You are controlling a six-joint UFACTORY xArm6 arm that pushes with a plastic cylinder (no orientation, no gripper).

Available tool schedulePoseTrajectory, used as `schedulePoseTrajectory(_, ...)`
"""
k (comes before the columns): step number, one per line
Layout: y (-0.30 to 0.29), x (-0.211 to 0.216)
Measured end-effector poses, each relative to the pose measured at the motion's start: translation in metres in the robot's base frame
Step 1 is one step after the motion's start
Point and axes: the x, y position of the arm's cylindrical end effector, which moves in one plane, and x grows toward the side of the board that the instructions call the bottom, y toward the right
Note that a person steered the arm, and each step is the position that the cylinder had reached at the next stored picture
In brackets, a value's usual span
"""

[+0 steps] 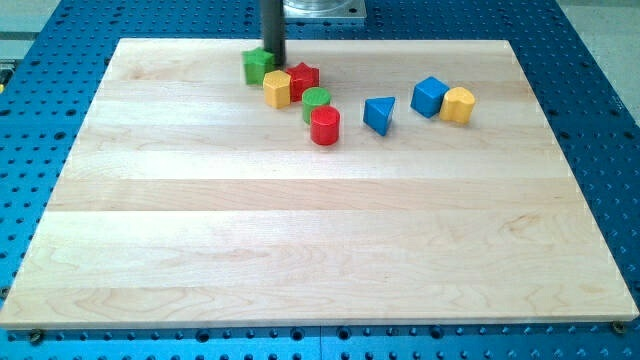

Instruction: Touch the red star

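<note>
Red star (304,79): far bench, not yet touched; my tip (272,62) placed just left, beside green block (257,66). Jaws: none fitted.

The glossy red star-shaped block (304,78) lies flat on the pale wooden bench (300,220), in the upper part of the frame, a little left of centre and near the bench's far edge. Only 1 such star shows. Its points spread outward and its top face looks level. Its left side is partly covered by a neighbouring block that touches it, and another block sits against its lower right point. My tip (272,62) stands just to its upper left, close beside it; whether they touch cannot be told.
</note>
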Motion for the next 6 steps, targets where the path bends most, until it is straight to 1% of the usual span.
schedulePoseTrajectory(4, 0.009, 0.001)
schedulePoseTrajectory(5, 0.013, -0.004)
schedulePoseTrajectory(6, 0.041, 0.027)
